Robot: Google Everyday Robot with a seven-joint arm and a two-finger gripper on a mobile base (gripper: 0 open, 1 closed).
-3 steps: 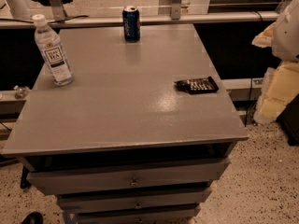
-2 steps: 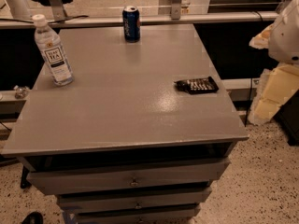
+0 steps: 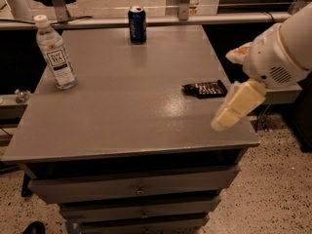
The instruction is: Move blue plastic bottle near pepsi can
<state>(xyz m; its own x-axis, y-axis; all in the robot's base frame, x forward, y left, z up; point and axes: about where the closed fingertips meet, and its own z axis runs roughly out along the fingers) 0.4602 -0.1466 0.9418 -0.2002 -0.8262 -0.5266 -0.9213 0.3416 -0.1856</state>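
Note:
The blue plastic bottle (image 3: 55, 53) is a tall clear bottle with a white cap and a white label. It stands upright near the left edge of the grey table (image 3: 122, 111). The pepsi can (image 3: 137, 25) is short and dark blue with a silver top, and stands upright at the far edge, well apart from the bottle. My gripper (image 3: 233, 109) hangs from the white arm (image 3: 278, 52) at the right, over the table's front right corner. It is far from both bottle and can and holds nothing I can see.
A flat black packet (image 3: 205, 88) lies near the table's right edge, just behind the gripper. Drawers (image 3: 136, 189) sit under the tabletop. A metal rail (image 3: 219, 19) runs behind the table. Speckled floor lies to the right.
The arm and gripper have swung in from the right edge of the view toward the table's front right corner. Bottle, can and packet have not moved on the table.

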